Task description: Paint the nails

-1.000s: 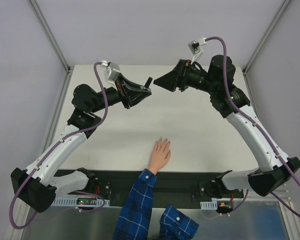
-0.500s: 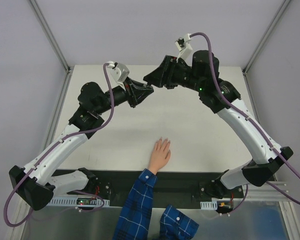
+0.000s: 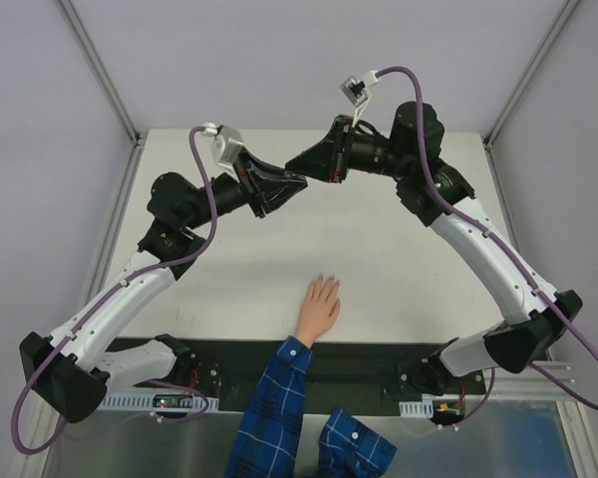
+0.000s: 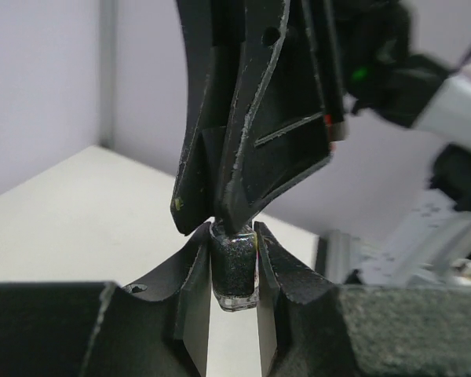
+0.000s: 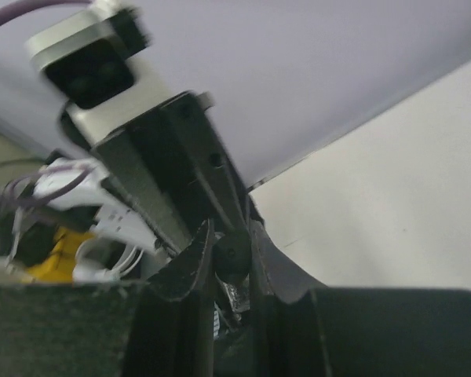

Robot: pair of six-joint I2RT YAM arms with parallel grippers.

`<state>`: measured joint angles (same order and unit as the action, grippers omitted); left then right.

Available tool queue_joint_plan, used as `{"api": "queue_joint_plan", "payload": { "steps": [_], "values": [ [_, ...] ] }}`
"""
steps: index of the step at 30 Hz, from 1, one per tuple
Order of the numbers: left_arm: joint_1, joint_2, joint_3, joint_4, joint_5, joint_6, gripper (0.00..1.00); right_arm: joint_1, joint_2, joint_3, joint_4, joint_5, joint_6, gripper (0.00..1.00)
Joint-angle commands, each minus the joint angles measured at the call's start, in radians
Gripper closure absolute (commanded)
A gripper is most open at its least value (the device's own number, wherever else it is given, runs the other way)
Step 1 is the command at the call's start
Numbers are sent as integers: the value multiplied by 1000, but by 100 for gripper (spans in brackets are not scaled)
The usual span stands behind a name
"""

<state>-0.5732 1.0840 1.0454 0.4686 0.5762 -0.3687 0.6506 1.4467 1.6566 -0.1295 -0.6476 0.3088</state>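
Top external, hand (image 3: 319,307): lay flat at 6 o'clock, fingers (image 3: 325,290) together.
Left gripper (image 4: 234,239): clamped bottle (image 4: 234,275).
Right gripper (image 5: 229,236): pinched cap (image 5: 231,256).

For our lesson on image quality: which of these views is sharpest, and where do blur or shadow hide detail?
Top external: evenly lit, sharp, hand clear. Left wrist: bottle crisp, right arm behind it blurred. Right wrist: soft throughout; cap dark, barely distinct.

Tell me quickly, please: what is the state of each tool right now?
Left tool: closed, holding the nail polish bottle.
Right tool: closed on the bottle's black cap.
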Motion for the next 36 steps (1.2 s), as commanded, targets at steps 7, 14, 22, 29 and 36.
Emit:
{"api": "queue_joint_plan", "payload": {
  "steps": [7, 14, 22, 29, 36],
  "values": [
    [42, 48, -38, 504, 392, -380, 100, -29, 20, -80, 456, -509, 173, 100],
    [42, -13, -38, 216, 280, -118, 100, -58, -117, -67, -68, 20, -25, 1],
    [20, -33, -5, 9, 44, 82, 100, -26, -134, 6, -220, 296, 50, 3],
    [-31, 11, 51, -42, -142, 174, 100, 41, -91, 67, -288, 443, 64, 8],
    [-53, 17, 61, -50, -156, 204, 100, 66, -39, 129, -280, 473, 90, 34]
  ]
}}
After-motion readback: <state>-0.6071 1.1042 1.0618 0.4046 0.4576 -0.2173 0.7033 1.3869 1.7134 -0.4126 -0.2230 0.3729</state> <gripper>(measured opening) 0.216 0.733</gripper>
